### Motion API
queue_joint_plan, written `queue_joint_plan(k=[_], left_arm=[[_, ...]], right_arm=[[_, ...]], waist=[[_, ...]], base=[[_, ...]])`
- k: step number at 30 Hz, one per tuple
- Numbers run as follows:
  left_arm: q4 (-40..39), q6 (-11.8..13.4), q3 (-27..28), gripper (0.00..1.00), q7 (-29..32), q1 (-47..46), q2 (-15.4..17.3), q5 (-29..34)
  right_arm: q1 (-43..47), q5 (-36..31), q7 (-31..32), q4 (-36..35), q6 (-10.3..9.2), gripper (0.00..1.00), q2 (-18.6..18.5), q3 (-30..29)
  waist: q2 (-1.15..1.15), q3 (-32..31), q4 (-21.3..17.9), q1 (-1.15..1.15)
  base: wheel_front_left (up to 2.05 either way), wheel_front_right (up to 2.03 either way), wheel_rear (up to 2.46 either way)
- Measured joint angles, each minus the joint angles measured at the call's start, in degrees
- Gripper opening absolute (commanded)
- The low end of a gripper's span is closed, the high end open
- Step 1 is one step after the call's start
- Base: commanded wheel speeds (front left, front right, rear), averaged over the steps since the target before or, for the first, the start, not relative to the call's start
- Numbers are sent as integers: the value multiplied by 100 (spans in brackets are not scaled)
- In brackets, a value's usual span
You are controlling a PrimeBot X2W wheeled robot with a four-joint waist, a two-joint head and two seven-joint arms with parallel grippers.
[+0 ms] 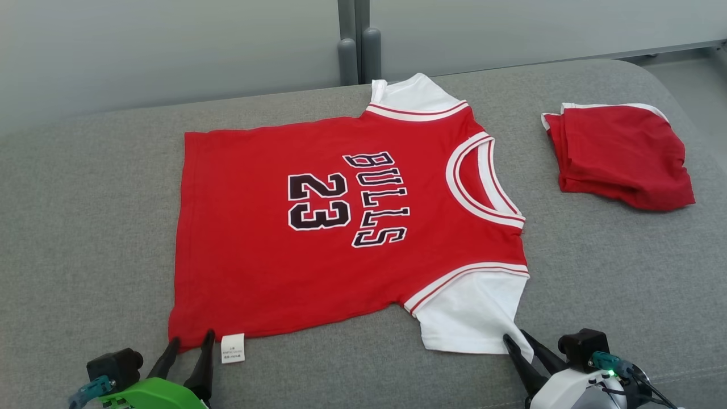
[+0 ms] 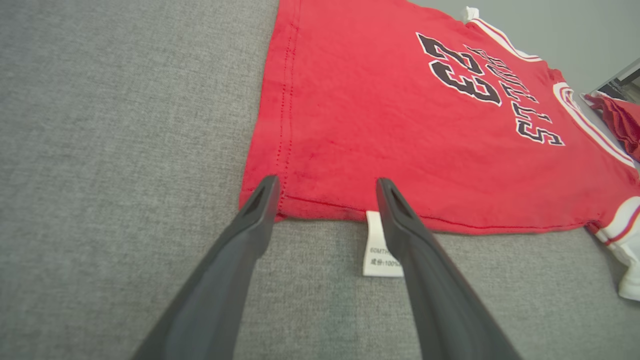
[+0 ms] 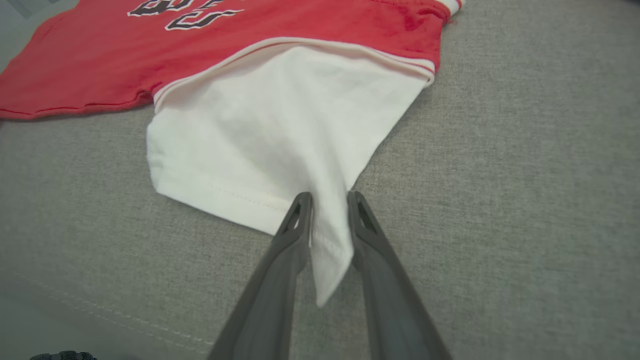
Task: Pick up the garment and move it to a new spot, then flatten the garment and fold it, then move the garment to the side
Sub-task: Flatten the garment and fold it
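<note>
head view showed the jersey (image 1: 341, 227) spread flat, print up, on the grey cushion (image 1: 85, 227). its hem lay toward the robot's left and its collar toward the right, so its long axis ran across the robot from side to side. a 2nd red garment (image 1: 619, 153) lay folded well apart to the right.

the near long edge faced both arms. left jaws stood wide open at the near hem corner, 1 tip on the corner and the other by the white label (image 1: 233, 347), holding nothing. in left wrist view the hem (image 2: 350, 212) crossed between the tips. right jaws stood narrow on the outer corner of the near white sleeve (image 3: 280, 135), with a ridge of cloth pinched between them, which read as a grip.

flattening looked done and the fold looked to be the step in hand. each arm was nearest its own end of that edge, so the coming move likely meant carrying the edge away from the robot, over the long axis. left jaws had not yet closed, and lifting with only 1 end held could skew the fold.
</note>
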Motion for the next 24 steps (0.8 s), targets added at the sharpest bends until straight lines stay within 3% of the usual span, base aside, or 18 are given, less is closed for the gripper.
queue_joint_plan(k=[21,23,24], left_arm=[[537,0,113,97,182,-244,98,-147],[549,0,112,29,181,-256,98,-147],[554,0,111,0,181,-269,98,-152]], right_arm=[[-124,-1,-48,63,48,32,4,-12],[-124,-1,-48,71,48,30,3,-15],[-124,-1,-48,75,48,27,3,-18]], waist=[[0,163,-145,0],[0,178,-151,0],[0,185,-153,0]], base=[[0,0,0],[0,0,0],[0,0,0]])
